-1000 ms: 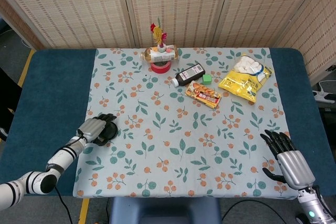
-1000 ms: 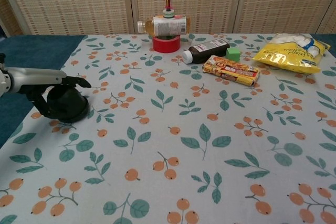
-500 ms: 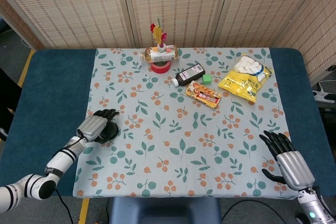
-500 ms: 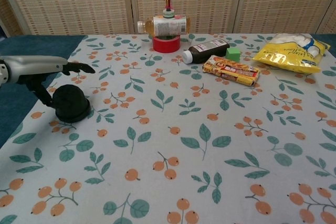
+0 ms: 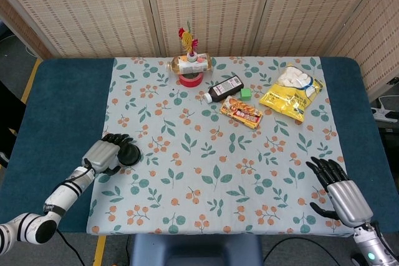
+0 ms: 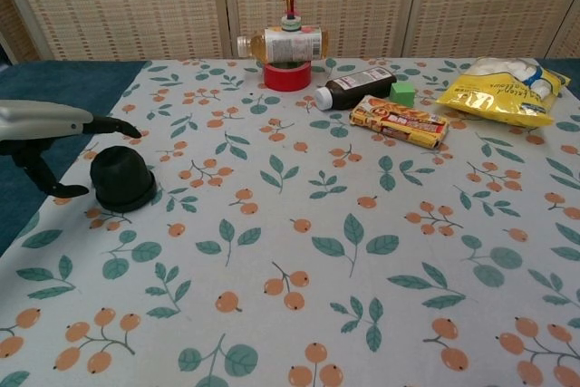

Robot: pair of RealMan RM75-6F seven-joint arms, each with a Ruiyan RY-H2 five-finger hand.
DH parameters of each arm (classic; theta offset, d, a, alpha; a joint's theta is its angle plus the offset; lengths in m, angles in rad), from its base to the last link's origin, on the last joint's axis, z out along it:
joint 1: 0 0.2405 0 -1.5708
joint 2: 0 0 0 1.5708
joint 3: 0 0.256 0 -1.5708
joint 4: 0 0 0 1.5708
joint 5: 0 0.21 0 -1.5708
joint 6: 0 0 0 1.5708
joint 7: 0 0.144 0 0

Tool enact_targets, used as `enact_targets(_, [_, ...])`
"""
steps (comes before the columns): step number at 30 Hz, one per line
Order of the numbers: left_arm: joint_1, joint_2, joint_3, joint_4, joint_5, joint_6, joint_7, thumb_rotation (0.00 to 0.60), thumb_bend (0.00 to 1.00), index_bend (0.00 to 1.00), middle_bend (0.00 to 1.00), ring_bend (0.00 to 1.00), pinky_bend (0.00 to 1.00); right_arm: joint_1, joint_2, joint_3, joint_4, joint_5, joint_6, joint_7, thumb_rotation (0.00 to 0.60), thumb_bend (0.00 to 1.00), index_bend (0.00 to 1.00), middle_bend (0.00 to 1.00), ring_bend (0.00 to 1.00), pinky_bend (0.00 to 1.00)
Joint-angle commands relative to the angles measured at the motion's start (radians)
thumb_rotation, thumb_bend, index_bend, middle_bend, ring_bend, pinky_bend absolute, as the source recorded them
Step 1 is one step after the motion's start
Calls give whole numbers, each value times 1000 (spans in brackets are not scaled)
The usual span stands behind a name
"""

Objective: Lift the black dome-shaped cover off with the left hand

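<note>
Black dome cover sits on the floral tabletop near its left edge. The left hand hovers just beside it, fingers spread, holding nothing. The right hand rests apart, fingers spread.

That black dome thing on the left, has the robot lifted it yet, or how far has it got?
Not lifted yet. The black dome cover sits flat on the flowered tablecloth. In the chest view the left hand is beside it, fingers spread, one above the dome and the thumb low to its left, holding nothing. Closing on it and raising it remain. The right hand rests open far away.
</note>
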Motion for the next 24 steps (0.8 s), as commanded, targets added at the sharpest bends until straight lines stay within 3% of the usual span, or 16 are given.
enact_targets(1, [-14,-1,11,2,-24,9,27,600,361,0,0,0,60,2,1,-2,0,-3,-2,2,600,123,0,0,0,0])
enact_targets(24, [-25,-70,25,89,-31,58,31,600,352,264,0,0,70,2,4,-4,-4,-1,-2,4,600,124,0,0,0,0])
